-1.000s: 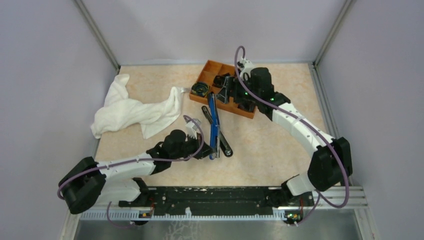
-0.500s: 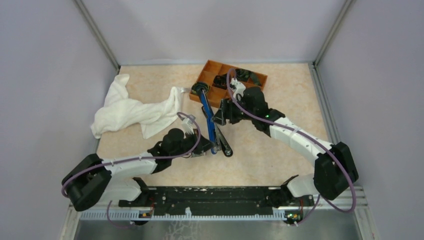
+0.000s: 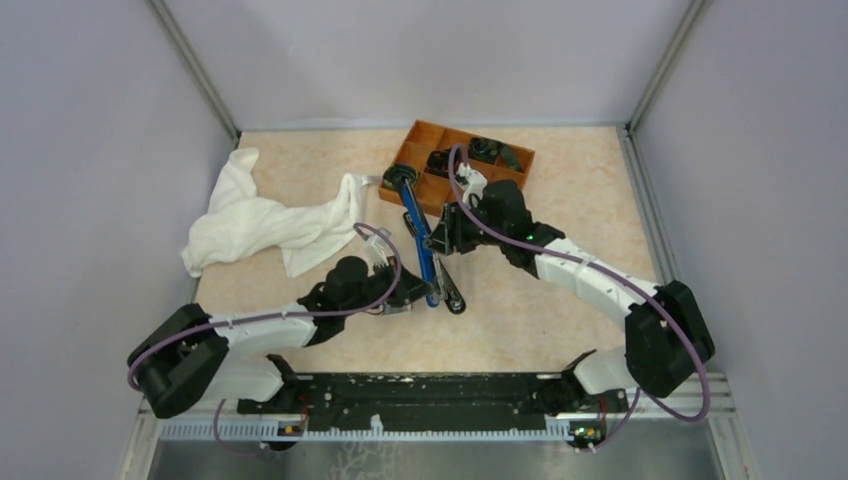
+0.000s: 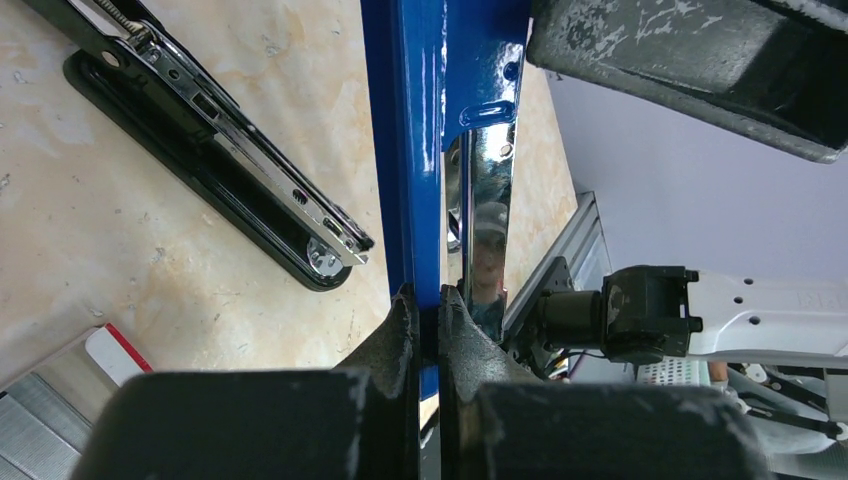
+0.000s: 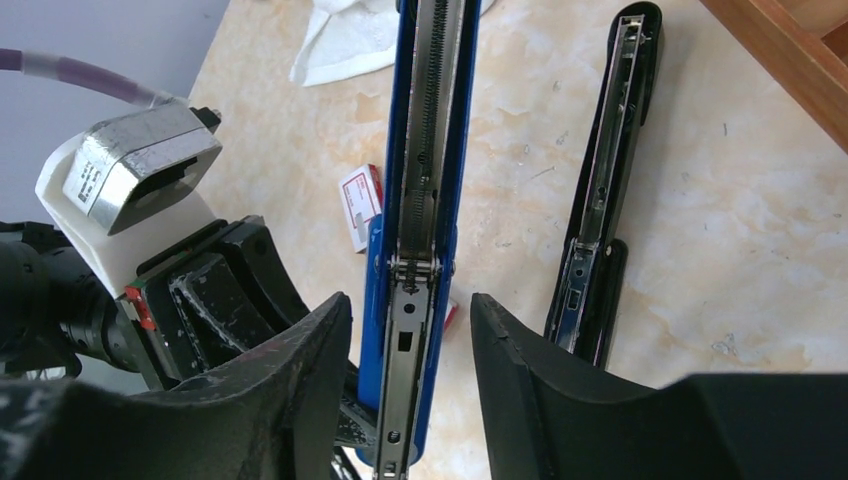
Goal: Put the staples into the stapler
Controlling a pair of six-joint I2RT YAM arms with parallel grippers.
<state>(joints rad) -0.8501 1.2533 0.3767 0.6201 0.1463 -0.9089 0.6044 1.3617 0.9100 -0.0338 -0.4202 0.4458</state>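
Note:
The all-black stapler [image 3: 452, 292] lies hinged open on the table, its metal channel up [image 4: 210, 140] [image 5: 600, 200]. My left gripper [image 4: 428, 310] [image 3: 405, 290] is shut on the edge of a blue-and-black stapler [image 3: 409, 203] and holds it raised. My right gripper [image 5: 410, 298] [image 3: 437, 240] straddles that blue stapler's open rail [image 5: 425, 150] with its jaws apart and a gap on both sides. The staples carton [image 5: 362, 205], white with a red label, lies on the table under the blue stapler. A silver-grey block of staples [image 4: 30, 425] shows beside the carton [image 4: 112, 352].
An orange compartment tray [image 3: 425, 133] [image 5: 790, 50] with black items stands at the back centre, its corner close to my right gripper. A crumpled white towel [image 3: 265, 220] lies at the left. Grey walls enclose the table.
My right arm has come from over the orange tray down to the blue stapler, and its jaws have narrowed. The blue stapler's far end has swung toward the tray. The left grip is unchanged.

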